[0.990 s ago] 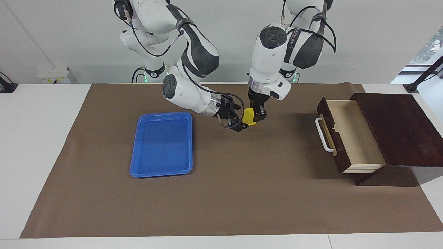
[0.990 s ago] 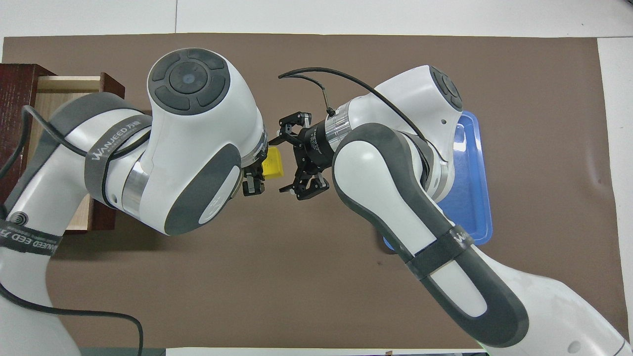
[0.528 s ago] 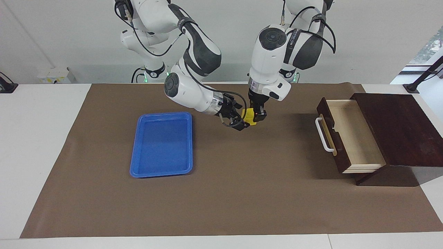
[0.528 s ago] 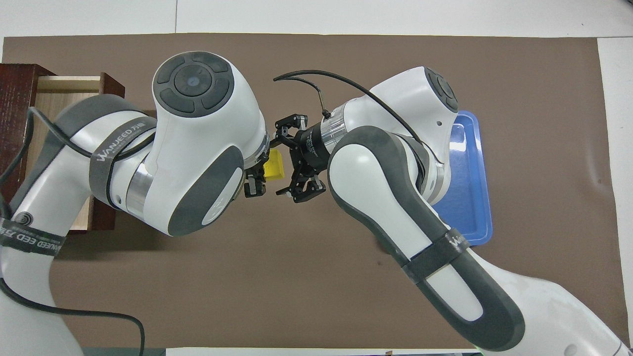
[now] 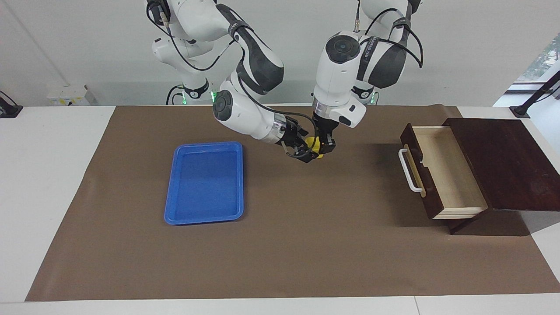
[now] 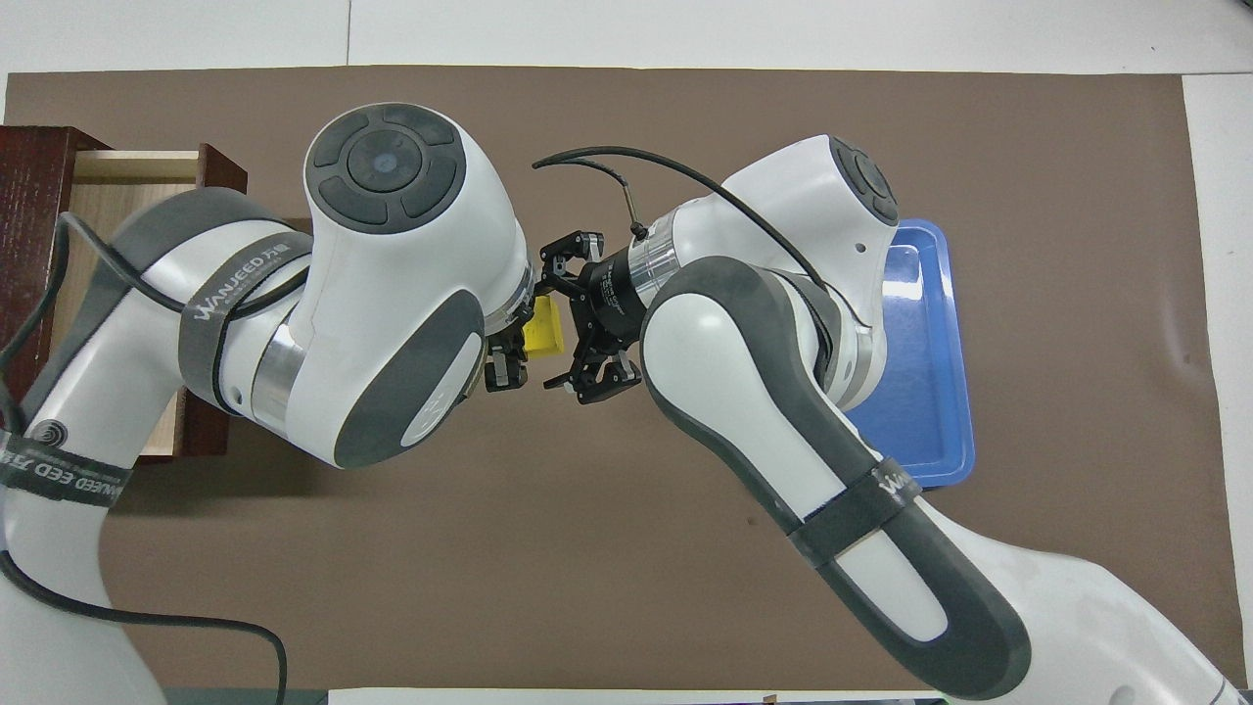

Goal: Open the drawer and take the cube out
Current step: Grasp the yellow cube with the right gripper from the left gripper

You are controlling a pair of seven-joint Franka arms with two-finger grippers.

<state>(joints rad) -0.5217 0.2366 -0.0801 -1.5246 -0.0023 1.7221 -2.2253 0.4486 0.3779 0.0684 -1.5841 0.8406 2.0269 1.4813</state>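
Facing view: blue tray (image 5: pixel 204 182) on brown mat (image 5: pixel 284 253), drawer (image 5: pixel 442 170) pulled open, yellow cube (image 5: pixel 313 145) pinched aloft by left gripper (image 5: pixel 326 146), right gripper (image 5: pixel 306 153) spread around it, closer than before; overhead view: cube (image 6: pixel 544 327) between arms over mat (image 6: pixel 636 548), tray (image 6: pixel 930 392) partly hidden under right arm.

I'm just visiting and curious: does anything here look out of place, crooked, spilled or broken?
Nothing looks spilled or broken. The drawer stands pulled open and empty, and the yellow cube hangs above the brown mat, held by the left gripper with the right gripper around it. The blue tray lies flat, empty.
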